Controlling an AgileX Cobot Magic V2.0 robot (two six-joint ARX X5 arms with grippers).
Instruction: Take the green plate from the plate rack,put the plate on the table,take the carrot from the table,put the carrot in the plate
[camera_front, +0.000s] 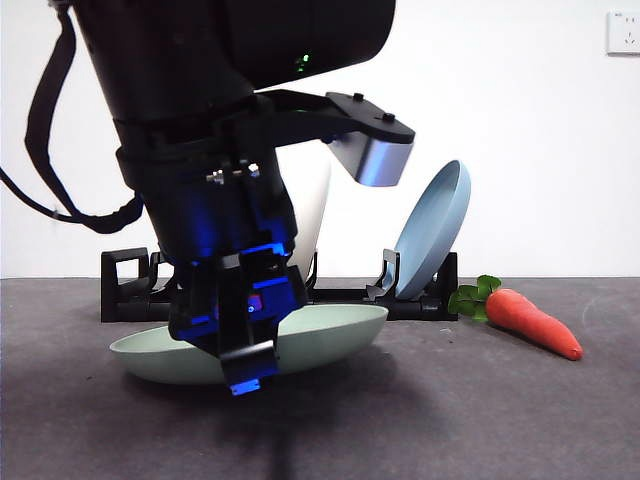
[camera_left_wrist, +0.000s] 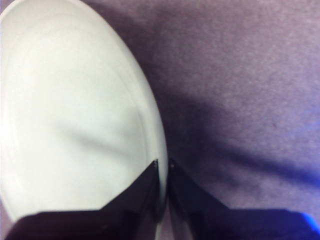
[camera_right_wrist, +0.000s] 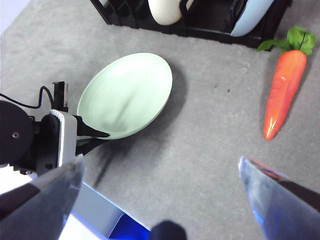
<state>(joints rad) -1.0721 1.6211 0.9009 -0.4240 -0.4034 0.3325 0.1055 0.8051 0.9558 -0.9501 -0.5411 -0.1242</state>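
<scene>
The green plate (camera_front: 335, 333) is out of the plate rack (camera_front: 125, 285) and sits tilted, low over the table (camera_front: 480, 420) in front of the rack. I cannot tell whether it touches the table. My left gripper (camera_front: 250, 365) is shut on its near rim; the left wrist view shows the jaws (camera_left_wrist: 162, 170) pinching the rim of the plate (camera_left_wrist: 75, 115). The carrot (camera_front: 530, 320) lies on the table to the right, leaves toward the rack. My right gripper (camera_right_wrist: 160, 170) is open and empty, high above the table, looking down on the plate (camera_right_wrist: 127, 95) and the carrot (camera_right_wrist: 282, 90).
A cream-white plate (camera_front: 312, 200) and a sky-blue plate (camera_front: 435, 230) stand in the rack behind. The rack (camera_right_wrist: 200, 27) runs along the table's back. The left arm's dark body fills the upper left of the front view.
</scene>
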